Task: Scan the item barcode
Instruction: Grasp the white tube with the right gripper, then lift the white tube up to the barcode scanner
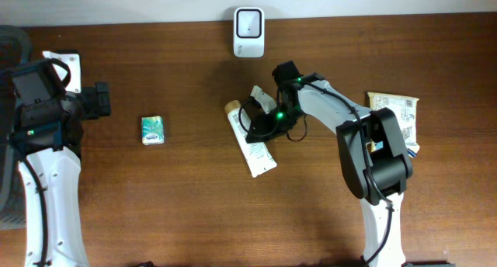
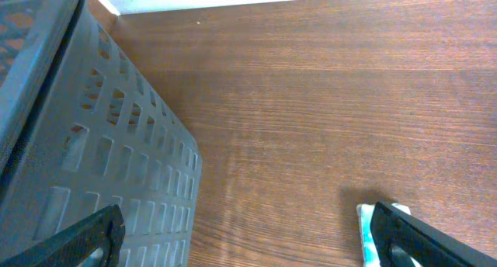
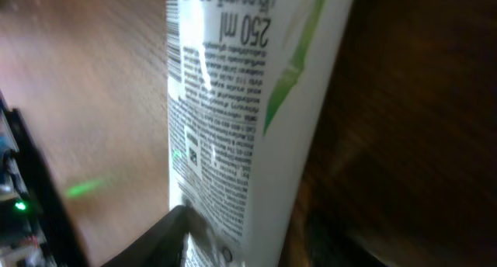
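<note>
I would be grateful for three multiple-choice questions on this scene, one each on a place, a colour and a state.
1. Where does the white tube lie?
A. On the table, under the right gripper
B. Inside a grey basket
C. Beside the left arm's base

2. What colour is the small packet to the left of the tube?
A. Red
B. Green and white
C. Black

3. How does the left gripper stand?
A. Open, holding nothing
B. Shut on the packet
C. Shut on the tube

Answers:
1 A: the overhead view shows the tube flat on the table with the right gripper over it.
2 B: its wrapper is green with white.
3 A: the left wrist view shows its fingers wide apart with nothing held between them.
</note>
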{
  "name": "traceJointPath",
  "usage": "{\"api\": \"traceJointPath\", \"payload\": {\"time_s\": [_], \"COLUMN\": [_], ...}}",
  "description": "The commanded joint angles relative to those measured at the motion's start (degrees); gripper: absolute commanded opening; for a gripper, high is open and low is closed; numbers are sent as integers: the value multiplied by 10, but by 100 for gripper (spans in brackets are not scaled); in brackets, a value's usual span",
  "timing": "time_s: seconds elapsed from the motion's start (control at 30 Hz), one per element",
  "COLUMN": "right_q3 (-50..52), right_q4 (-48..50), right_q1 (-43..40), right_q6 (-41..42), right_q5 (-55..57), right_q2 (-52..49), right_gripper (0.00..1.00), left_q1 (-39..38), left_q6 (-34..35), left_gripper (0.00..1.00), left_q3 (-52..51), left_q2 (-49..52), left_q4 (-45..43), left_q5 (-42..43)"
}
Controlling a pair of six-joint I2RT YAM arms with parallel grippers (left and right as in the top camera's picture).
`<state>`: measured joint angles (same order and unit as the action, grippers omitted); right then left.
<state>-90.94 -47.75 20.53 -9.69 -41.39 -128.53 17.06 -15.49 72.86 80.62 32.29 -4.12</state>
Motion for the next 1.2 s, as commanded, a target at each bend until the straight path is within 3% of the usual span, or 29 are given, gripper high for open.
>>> {"api": "traceJointPath", "payload": {"time_s": [0.0,0.07,0.1,0.13,0.37,0.73,0.9,1.17], "right_q3": [12,14,14,14,9,7,7,7], "right_q4": [0,2,2,2,13,9,13,28], "right_q1": [-3,-3,-3,-3,-11,-68,-86,-86], "right_q6": [-8,-4,-3,-3,-3,57,10,12], "right_q5": [-4,-4,-5,-7,-116,-135,-144,-156], "right_q2": [-9,-9,-9,-9,9,285,366,453], "right_gripper": [36,29,20,5,4,4,4,4], "left_q1": [1,1,1,1,1,1,1,1], "left_q6": [-7,-7,-7,-7,-7,-7,-7,-7], "left_gripper": [99,99,99,99,99,99,99,99], "left_q3": [5,5,5,5,5,5,5,5], "left_q2": [-7,-7,-7,-7,-7,-7,-7,-7], "left_q4": [-1,-1,-1,-1,-1,-1,-1,-1], "left_q5": [-2,-2,-2,-2,-2,-2,-2,-2]}}
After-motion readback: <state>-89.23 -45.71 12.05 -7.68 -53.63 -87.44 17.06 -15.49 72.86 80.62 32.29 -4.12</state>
